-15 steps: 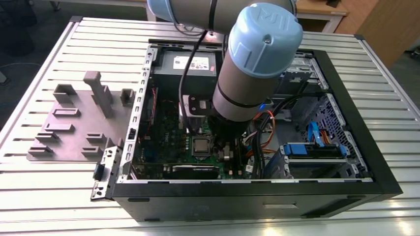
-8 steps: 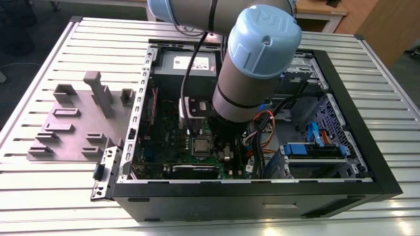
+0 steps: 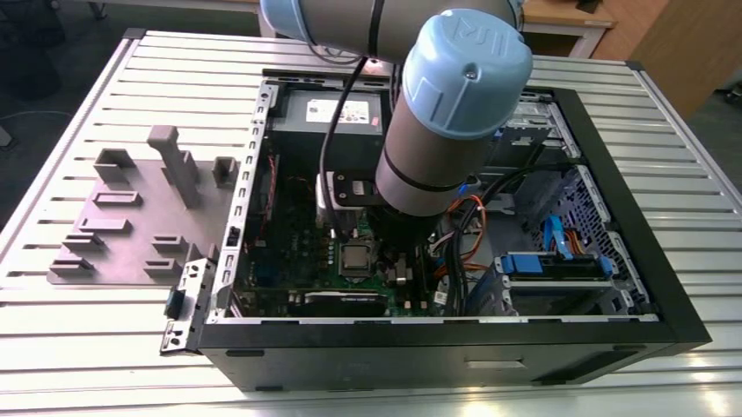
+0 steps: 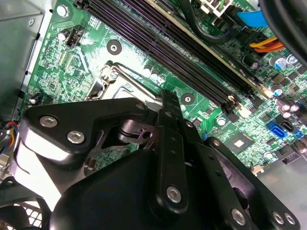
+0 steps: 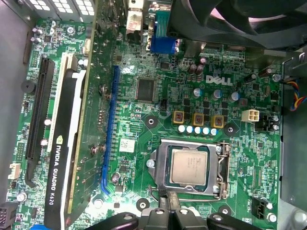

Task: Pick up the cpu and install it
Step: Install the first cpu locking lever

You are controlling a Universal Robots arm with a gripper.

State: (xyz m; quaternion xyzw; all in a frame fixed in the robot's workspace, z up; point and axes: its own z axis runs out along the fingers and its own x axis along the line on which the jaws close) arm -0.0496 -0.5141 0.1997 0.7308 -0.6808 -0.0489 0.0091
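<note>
The cpu (image 5: 188,166), a small silvery square chip, lies flat in the open socket frame (image 5: 221,168) on the green motherboard (image 5: 144,124). In the exterior view it shows as a small pale square (image 3: 354,258) just below the arm's wrist. My black gripper (image 5: 169,205) hangs just beside the socket's edge, a short way off the chip, with its two fingers pressed together and nothing between them. In the second wrist view the gripper (image 4: 169,100) covers most of the socket, and one corner of the frame (image 4: 112,79) shows past it.
A graphics card (image 5: 62,158) stands on edge beside the socket. Memory slots (image 4: 192,52), a black fan (image 5: 230,19), orange and black cables (image 3: 470,217) and a blue drive cage (image 3: 554,263) crowd the case. A grey fixture plate (image 3: 128,226) lies on the slatted table at the exterior view's left.
</note>
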